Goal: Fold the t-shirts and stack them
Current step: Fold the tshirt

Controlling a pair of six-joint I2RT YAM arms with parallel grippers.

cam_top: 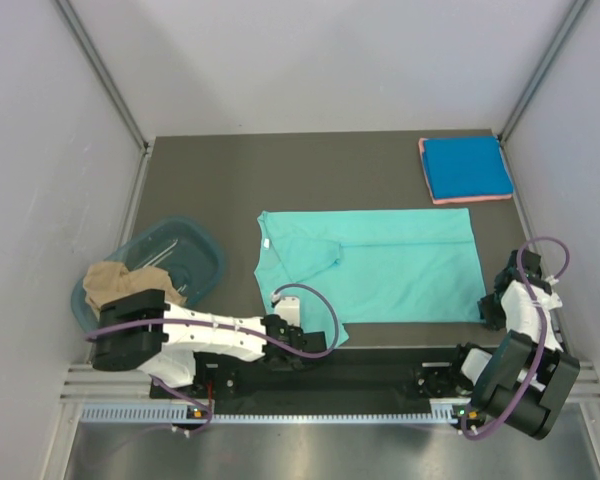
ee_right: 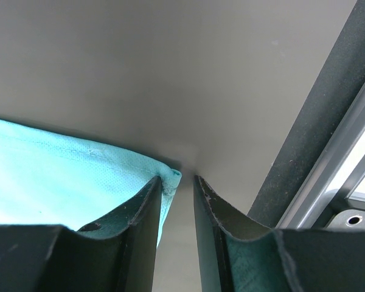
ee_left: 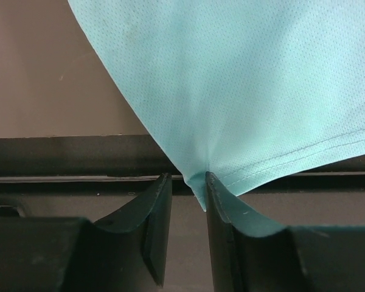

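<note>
Dark grey table (cam_top: 230,180), teal-green t-shirt (cam_top: 390,265) partly folded just ahead of the left gripper (cam_top: 288,300). Left wrist view: jaws apart, shirt corner poking between them, not pinched. Right wrist view: right gripper (ee_right: 176,177) unclenched too, hem corner touching one finger.

We see the teal-green t-shirt (cam_top: 380,265) partly folded mid-surface, with its neck and white label to the left. The blue t-shirt (cam_top: 466,167) lies folded on the pink t-shirt (cam_top: 460,201) at the far right corner; the tan t-shirt (cam_top: 115,282) is crumpled, near left.
</note>
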